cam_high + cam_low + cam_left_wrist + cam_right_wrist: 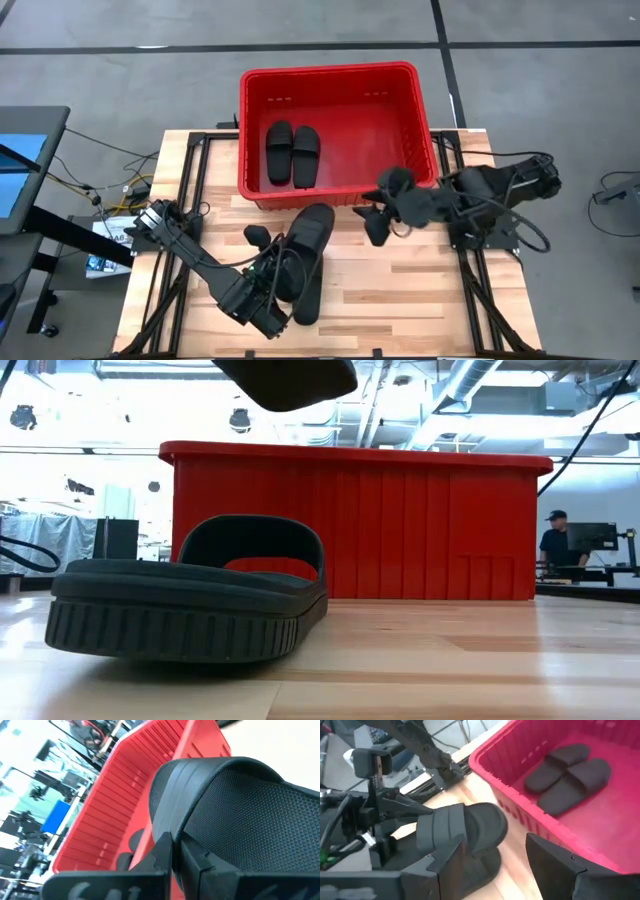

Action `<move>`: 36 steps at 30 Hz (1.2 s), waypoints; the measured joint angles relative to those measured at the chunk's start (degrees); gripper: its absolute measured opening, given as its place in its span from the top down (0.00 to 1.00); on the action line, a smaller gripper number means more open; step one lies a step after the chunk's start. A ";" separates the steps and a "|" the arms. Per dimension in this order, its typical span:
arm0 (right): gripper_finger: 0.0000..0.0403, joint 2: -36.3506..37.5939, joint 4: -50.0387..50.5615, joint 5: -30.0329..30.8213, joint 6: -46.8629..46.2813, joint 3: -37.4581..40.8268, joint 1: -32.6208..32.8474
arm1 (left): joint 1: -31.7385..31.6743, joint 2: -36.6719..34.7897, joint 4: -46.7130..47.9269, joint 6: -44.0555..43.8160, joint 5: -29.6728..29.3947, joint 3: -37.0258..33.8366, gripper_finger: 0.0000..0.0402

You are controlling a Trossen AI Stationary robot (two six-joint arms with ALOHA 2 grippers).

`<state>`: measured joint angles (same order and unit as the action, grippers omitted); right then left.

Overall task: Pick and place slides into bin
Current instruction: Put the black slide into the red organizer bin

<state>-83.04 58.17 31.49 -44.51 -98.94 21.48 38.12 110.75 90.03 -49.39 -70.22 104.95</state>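
The red bin (330, 70) stands at the table's far middle, with two black slides (292, 153) lying side by side on its floor. My left gripper (283, 262) is shut on a third black slide (312, 232), which is in the air just before the bin's near wall. It also shows at the top of the low view (290, 380). A fourth slide (190, 600) rests sole-down on the table below it (306, 298). My right gripper (380, 206) is open and empty at the bin's near right corner (495, 865). My left gripper pinches the lifted slide's strap band at its edge (167, 827) between its two fingers (165, 852). The fingers come from the table's near left side. The slide is lifted clear of the table, its free end toward the bin (487, 822).
The bin's near wall (360, 530) stands right behind the two slides outside the bin. Bare wooden tabletop (400, 290) lies to the near right. Black frame rails (190, 190) run along both table sides. A person (552, 545) is at a monitor far behind the table.
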 joint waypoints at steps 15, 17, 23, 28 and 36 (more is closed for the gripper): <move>0.49 -6.41 -6.56 -20.37 3.00 -0.06 -11.62 | 0.01 -0.10 -0.01 3.63 -6.64 5.55 1.00; 0.49 -7.24 -6.54 -21.25 3.61 0.04 -12.10 | 0.03 -0.10 0.05 4.29 -6.55 5.80 1.00; 0.48 -9.13 -7.66 -22.13 4.17 -0.15 -12.87 | 0.12 -0.10 0.06 4.74 -6.40 5.86 1.00; 0.48 -9.62 -6.25 -22.24 4.32 -0.07 -13.79 | 0.16 -0.10 -0.17 5.56 -6.18 5.86 1.00; 0.48 -10.04 -5.18 -22.46 4.44 0.02 -14.37 | 0.14 -0.10 -0.07 6.62 -5.70 5.86 1.00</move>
<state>-93.08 53.00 9.04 -40.07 -98.91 7.11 38.26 110.65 89.96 -42.77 -75.92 110.80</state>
